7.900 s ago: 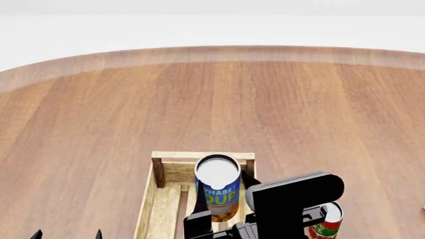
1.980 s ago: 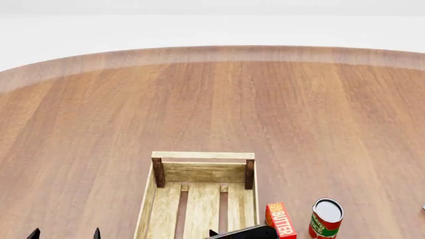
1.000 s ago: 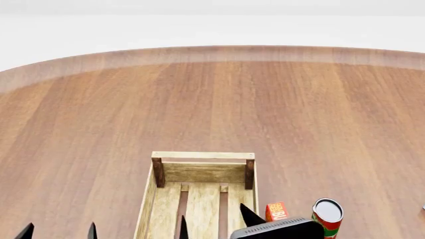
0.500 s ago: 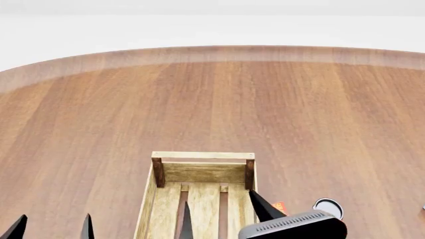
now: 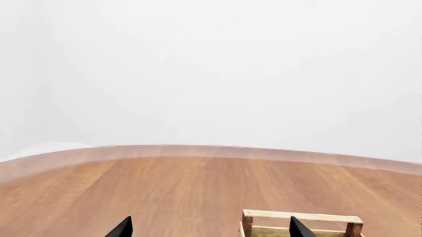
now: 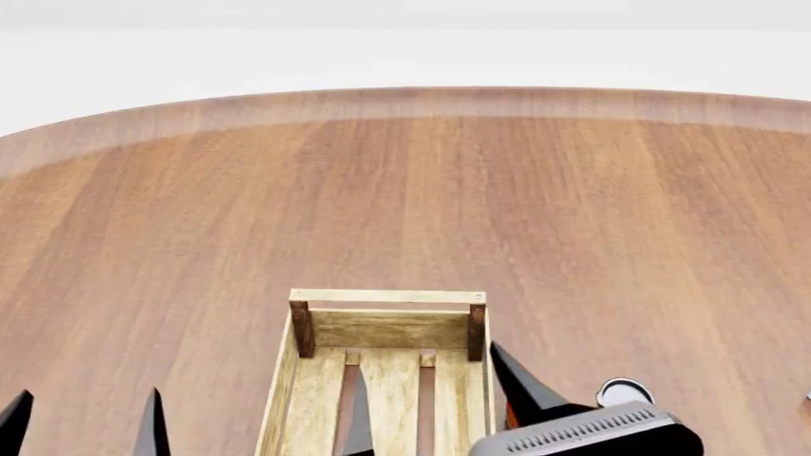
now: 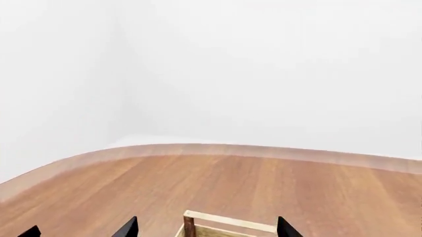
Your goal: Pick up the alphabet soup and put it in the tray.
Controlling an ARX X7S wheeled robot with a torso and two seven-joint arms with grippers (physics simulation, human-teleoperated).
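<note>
The alphabet soup is not in view in any frame. The tray, a light-wood slatted crate with dark corner posts, lies at the near middle of the table, and the part I see holds nothing. My right gripper is open and empty, its black fingertips spread over the tray's right half. My left gripper is open and empty, left of the tray. The tray's far rail shows in the left wrist view and in the right wrist view. Both wrist views show the fingertips wide apart with nothing between them.
The pale top of a red-and-green can peeks out right of the tray, behind my right wrist housing. The round wooden table stretches far ahead to its curved edge, with white wall beyond.
Both grippers have moved further into the head view. The right gripper's fingers and housing now cover the orange butter box and most of the red-and-green can.
</note>
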